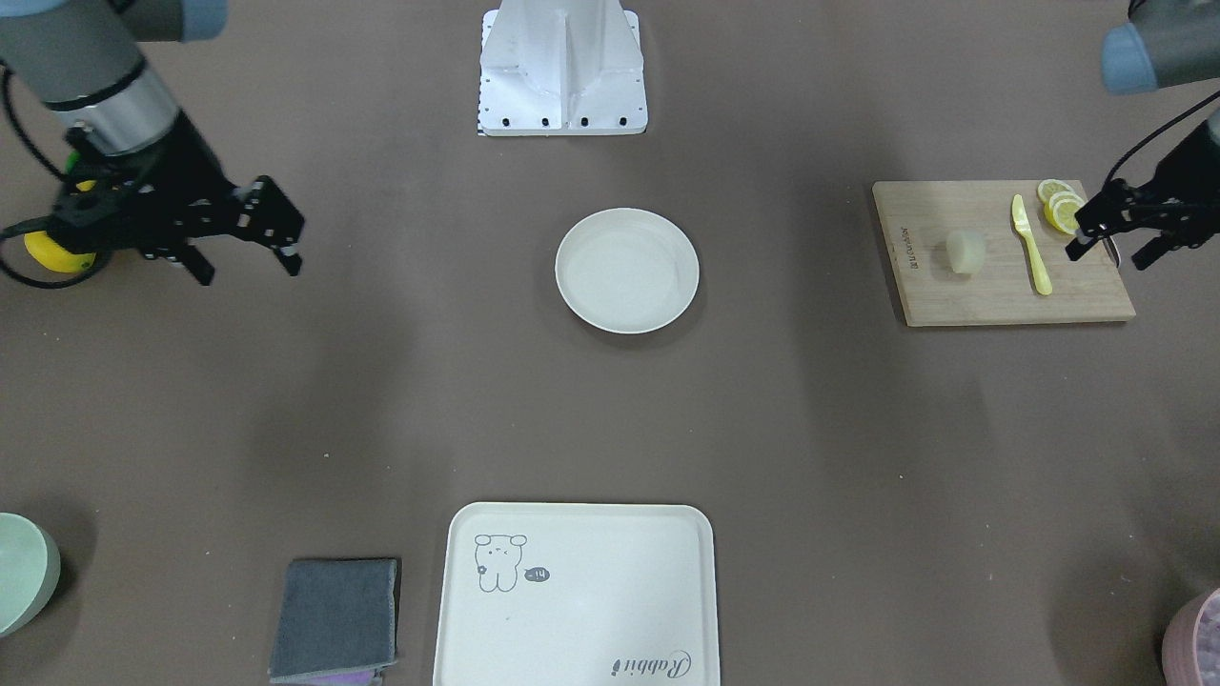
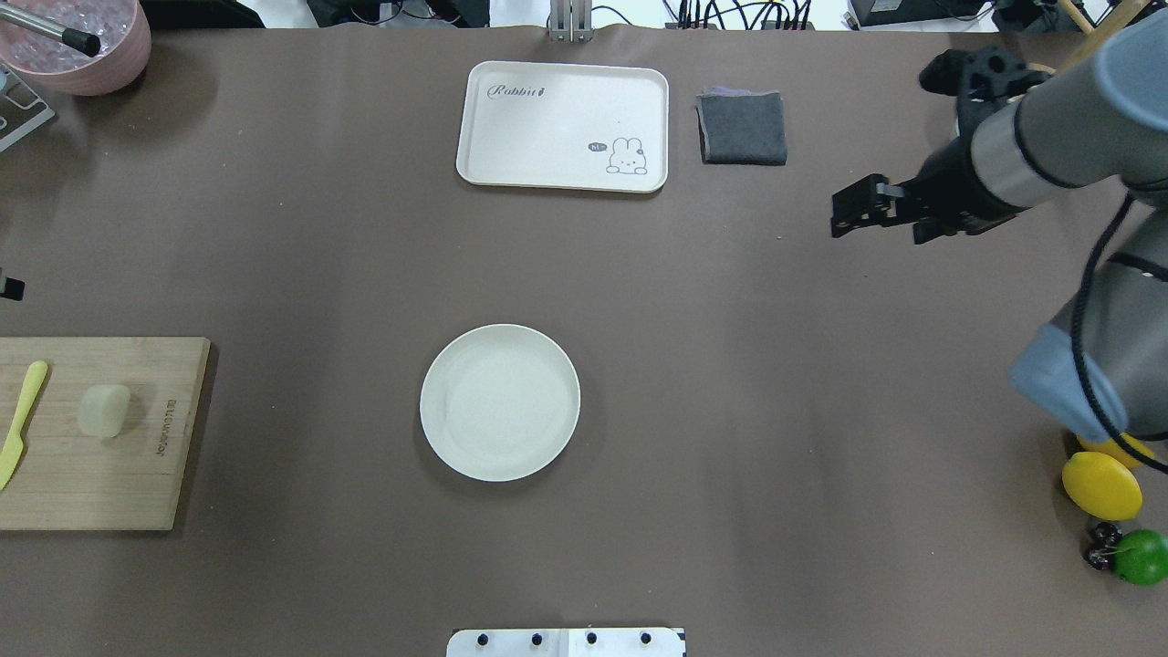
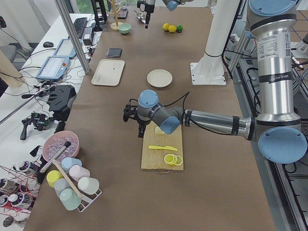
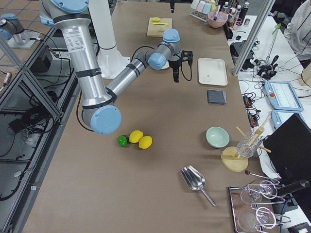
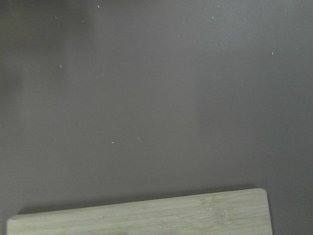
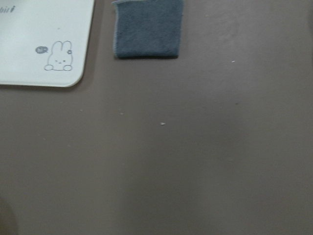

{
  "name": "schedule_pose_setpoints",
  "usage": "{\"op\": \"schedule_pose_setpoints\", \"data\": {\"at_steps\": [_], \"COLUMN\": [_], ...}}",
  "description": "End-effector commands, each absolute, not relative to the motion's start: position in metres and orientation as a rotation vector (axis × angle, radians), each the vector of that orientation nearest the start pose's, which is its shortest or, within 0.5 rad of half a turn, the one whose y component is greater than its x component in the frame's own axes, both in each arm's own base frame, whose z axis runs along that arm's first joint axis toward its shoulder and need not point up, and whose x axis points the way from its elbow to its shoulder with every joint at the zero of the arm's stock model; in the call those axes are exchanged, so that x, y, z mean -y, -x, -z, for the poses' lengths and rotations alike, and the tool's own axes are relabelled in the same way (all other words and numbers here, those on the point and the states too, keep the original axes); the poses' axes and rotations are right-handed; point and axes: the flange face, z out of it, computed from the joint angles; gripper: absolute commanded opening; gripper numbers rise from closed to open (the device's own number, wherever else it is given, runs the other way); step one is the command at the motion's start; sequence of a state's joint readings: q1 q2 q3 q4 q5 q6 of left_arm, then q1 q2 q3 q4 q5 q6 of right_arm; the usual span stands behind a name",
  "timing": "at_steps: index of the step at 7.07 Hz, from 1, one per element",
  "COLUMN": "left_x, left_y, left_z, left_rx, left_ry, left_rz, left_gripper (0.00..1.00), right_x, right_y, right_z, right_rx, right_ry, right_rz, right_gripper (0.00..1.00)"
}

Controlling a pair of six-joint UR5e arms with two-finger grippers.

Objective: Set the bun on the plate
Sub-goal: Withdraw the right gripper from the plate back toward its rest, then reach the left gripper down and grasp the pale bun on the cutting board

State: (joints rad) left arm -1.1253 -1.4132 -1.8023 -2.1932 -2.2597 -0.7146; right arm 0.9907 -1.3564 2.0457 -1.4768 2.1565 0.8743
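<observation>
The bun (image 1: pixel 965 252) (image 2: pixel 103 411), a small pale lump, lies on a wooden cutting board (image 1: pixel 1001 300) (image 2: pixel 91 484). The round cream plate (image 1: pixel 627 271) (image 2: pixel 499 401) sits empty at the table's middle. My left gripper (image 1: pixel 1106 257) hovers open over the board's end by the lemon slices (image 1: pixel 1058 205), a hand's width from the bun and holding nothing. My right gripper (image 1: pixel 250 274) (image 2: pixel 849 214) hangs open and empty far off on the other side of the plate. The left wrist view shows only the board's edge (image 5: pixel 146 218) and bare table.
A yellow knife (image 1: pixel 1031 246) lies on the board between bun and slices. A rabbit-print tray (image 1: pixel 575 595) and grey cloth (image 1: pixel 335 617) sit at the operators' edge, with a green bowl (image 1: pixel 19 572) and pink bowl (image 2: pixel 78 41) at the corners. Lemons (image 2: pixel 1101 484) lie by the right arm.
</observation>
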Motion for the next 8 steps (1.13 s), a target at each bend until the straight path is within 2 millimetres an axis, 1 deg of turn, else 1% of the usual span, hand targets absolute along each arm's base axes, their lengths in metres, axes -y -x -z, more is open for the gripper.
{"op": "schedule_pose_setpoints", "data": {"at_steps": [1, 2, 3, 4, 5, 6, 7, 8], "left_x": [0.402, 0.391, 0.385, 0.376, 0.37, 0.369, 0.368, 0.368], "left_y": [-0.205, -0.233, -0.244, -0.25, -0.257, -0.259, -0.259, -0.258], "left_z": [-0.56, -0.566, -0.567, -0.569, -0.571, -0.571, -0.573, -0.572], "left_rx": [-0.857, -0.816, -0.814, -0.812, -0.811, -0.811, -0.808, -0.809], "left_ry": [-0.18, -0.19, -0.183, -0.169, -0.16, -0.158, -0.154, -0.157], "left_rz": [-0.047, -0.091, -0.116, -0.138, -0.156, -0.162, -0.163, -0.165], "left_gripper": [0.98, 0.97, 0.97, 0.96, 0.8, 0.55, 0.39, 0.33], "right_x": [0.477, 0.469, 0.467, 0.467, 0.465, 0.465, 0.465, 0.465], "right_y": [0.102, 0.079, 0.077, 0.076, 0.074, 0.074, 0.074, 0.074], "right_z": [-0.395, -0.42, -0.426, -0.426, -0.428, -0.429, -0.428, -0.429], "right_rx": [0.895, 0.87, 0.866, 0.866, 0.861, 0.861, 0.861, 0.861], "right_ry": [-0.241, -0.25, -0.244, -0.245, -0.243, -0.241, -0.243, -0.241], "right_rz": [0.103, 0.132, 0.132, 0.13, 0.125, 0.124, 0.125, 0.124], "right_gripper": [1.0, 1.0, 1.0, 1.0, 1.0, 1.0, 1.0, 1.0]}}
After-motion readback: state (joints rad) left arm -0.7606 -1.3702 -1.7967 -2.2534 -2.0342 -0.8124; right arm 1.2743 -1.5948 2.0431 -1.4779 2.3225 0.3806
